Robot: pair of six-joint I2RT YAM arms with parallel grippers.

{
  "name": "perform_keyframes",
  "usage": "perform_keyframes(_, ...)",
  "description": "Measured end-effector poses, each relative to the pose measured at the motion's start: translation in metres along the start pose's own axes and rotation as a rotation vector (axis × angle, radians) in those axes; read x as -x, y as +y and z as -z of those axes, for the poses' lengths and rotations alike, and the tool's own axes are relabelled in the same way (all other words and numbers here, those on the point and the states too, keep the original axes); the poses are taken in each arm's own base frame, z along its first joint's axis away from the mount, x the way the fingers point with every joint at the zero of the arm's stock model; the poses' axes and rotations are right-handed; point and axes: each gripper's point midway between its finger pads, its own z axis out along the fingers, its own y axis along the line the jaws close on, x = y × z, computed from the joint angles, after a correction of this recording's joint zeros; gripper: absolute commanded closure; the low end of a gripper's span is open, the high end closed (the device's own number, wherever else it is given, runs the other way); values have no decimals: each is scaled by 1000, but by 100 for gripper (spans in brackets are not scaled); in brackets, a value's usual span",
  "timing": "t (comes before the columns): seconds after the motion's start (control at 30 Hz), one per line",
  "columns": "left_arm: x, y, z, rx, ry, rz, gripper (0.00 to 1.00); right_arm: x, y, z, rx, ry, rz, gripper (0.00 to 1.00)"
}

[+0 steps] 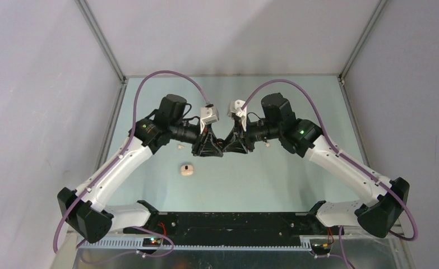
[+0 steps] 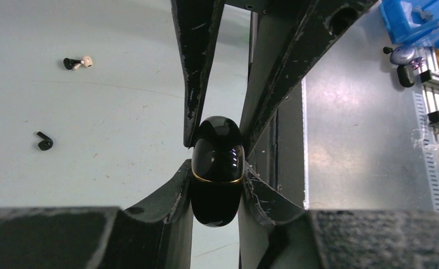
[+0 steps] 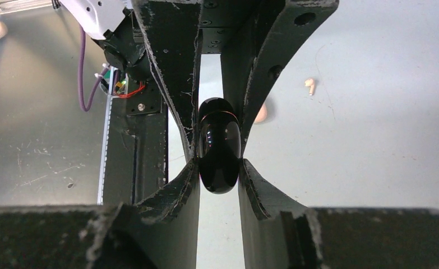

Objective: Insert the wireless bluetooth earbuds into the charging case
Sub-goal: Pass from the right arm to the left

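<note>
Both grippers meet at mid-table and pinch one glossy black oval case with a thin gold seam, held above the table. My left gripper is shut on its lower part, and the right gripper's fingers clamp it from the opposite side. It also shows in the right wrist view, inside my right gripper. The beige charging case lies on the table near the left arm. Two cream earbuds and two black earbuds lie loose on the table.
The left gripper and right gripper touch tip to tip. The black base rail runs along the near edge. A blue bin and small parts sit beyond the table's edge. Grey walls enclose the table.
</note>
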Motion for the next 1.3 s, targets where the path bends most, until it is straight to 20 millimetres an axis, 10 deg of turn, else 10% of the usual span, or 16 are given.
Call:
perform_keyframes(0.27, -1, 0, 0, -1, 2, -11, 90, 0, 0, 0, -4, 2, 2, 85)
perform_keyframes(1.3, 3, -8, 3, -19, -13, -18, 50, 1, -1, 2, 63, -37, -80, 86)
